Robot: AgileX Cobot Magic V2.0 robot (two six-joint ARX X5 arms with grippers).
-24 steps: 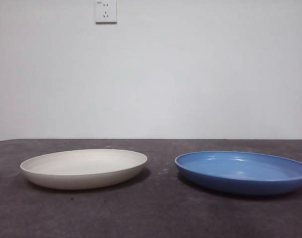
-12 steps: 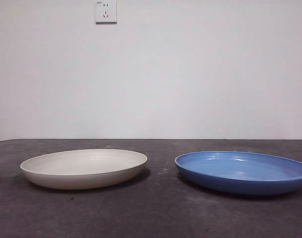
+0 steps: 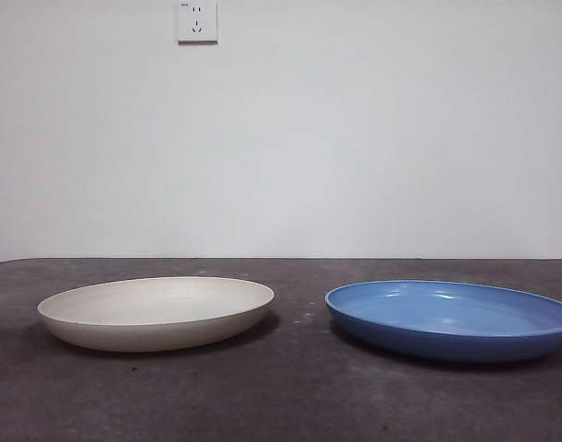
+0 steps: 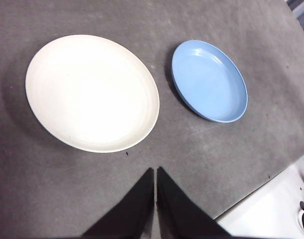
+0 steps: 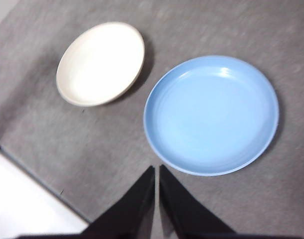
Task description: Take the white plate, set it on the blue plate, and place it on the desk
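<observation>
Both end effectors (image 4: 155,172) (image 5: 156,170) closed, seemingly aloft

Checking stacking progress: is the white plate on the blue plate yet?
No. The white plate sits on the desk beside the blue plate, apart.

No readable text, labels or numbers on anything in view.

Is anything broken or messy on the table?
No, nothing stands out. The white plate and the blue plate sit flat and apart on the desk, both empty, with no cracks or spills showing.
</observation>
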